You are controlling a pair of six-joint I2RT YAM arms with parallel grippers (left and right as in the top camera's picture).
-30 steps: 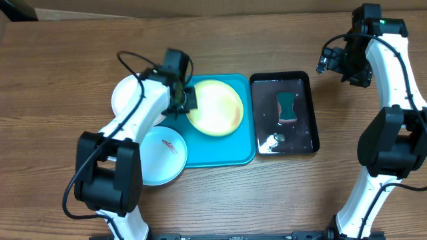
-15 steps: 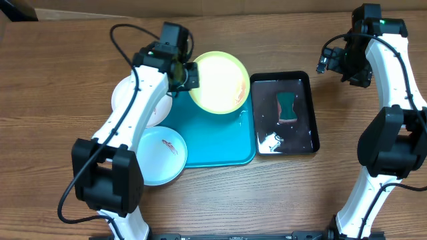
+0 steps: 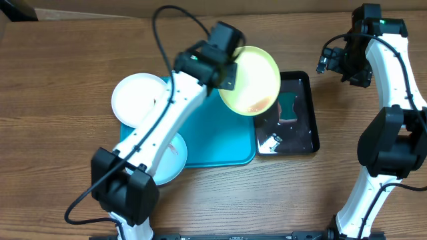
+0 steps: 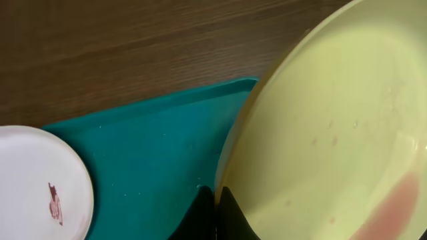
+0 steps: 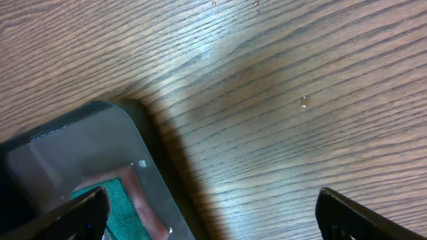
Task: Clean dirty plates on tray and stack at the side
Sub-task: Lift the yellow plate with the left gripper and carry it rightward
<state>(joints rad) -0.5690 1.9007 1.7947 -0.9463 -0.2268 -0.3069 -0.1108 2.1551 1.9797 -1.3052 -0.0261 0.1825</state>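
Note:
My left gripper [image 3: 225,72] is shut on the rim of the yellow-green plate [image 3: 252,80] and holds it tilted above the gap between the turquoise tray [image 3: 220,143] and the black tray [image 3: 312,127]. In the left wrist view the fingers [image 4: 215,212] pinch the plate's edge [image 4: 333,133], which has a reddish smear at lower right. The white plate [image 3: 137,99] lies at the turquoise tray's left edge. The pale blue plate [image 3: 167,160], with a red smear, overlaps the tray's lower left; the white one also shows in the left wrist view [image 4: 37,183]. My right gripper [image 3: 335,63] is open and empty above the table, right of the black tray.
The black tray holds water and a green and brown sponge [image 3: 288,108], also seen in the right wrist view [image 5: 110,207], plus a small white scrap [image 3: 272,140]. Bare wood table lies behind and to the right. A few water drops [image 5: 304,101] sit on the wood.
My left gripper has lifted the yellow-green plate off the turquoise tray and carried it right, toward the black tray, tilting it. The right arm has not moved.

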